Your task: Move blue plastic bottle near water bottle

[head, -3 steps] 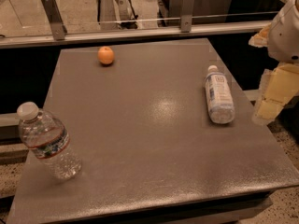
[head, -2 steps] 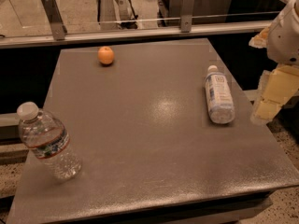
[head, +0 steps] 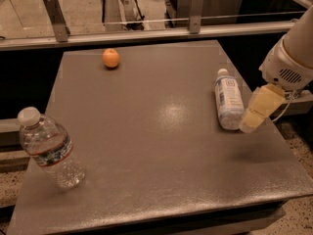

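Gripper placement explains most of the single camera view. It hangs low over the right side of the counter, its tan tip just beside the bottom end of the blue plastic bottle. Whether the two are touching cannot be told, but the gripper is open, and it does not appear to hold anything. The white arm housing behind it leans in from beyond the counter's right edge, which suggests an approach from the side nearest the bottle. The blue plastic bottle lies on its side near that right edge, with its small white cap pointing toward the far rail and its label facing up. Lying flat like this, it could roll if nudged from the side, so closing across its slim body would likely hold better than pushing it. The water bottle stands upright near the front left corner, well apart from the blue one, with almost the whole width of the counter between them. Judging by that gap, the carry across has not begun and the work in hand is lining up the grasp. An orange sits near the far left of the counter, off the direct line between the two bottles, so it should not get in the way.
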You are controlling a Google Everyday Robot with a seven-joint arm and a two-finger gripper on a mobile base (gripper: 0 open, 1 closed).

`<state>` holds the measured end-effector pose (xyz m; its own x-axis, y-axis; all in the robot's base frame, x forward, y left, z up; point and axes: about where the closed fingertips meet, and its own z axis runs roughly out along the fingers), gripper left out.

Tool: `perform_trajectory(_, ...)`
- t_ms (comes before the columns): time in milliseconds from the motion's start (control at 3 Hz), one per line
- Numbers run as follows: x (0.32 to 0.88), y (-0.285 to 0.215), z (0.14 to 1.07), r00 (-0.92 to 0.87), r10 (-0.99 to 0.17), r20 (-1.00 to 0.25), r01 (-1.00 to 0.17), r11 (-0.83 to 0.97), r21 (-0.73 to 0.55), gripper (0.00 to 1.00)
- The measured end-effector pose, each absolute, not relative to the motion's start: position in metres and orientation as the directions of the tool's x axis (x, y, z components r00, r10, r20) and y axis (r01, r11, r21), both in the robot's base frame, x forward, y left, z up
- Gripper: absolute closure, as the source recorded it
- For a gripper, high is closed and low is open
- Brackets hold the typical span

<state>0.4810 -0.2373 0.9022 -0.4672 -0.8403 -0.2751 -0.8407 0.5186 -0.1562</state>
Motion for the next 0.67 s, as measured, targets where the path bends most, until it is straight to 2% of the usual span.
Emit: perform_trajectory(667,0.525,-0.218,0.873,-0.678,-0.672,-0.297,-0.686,0.724,-0.074,0.00)
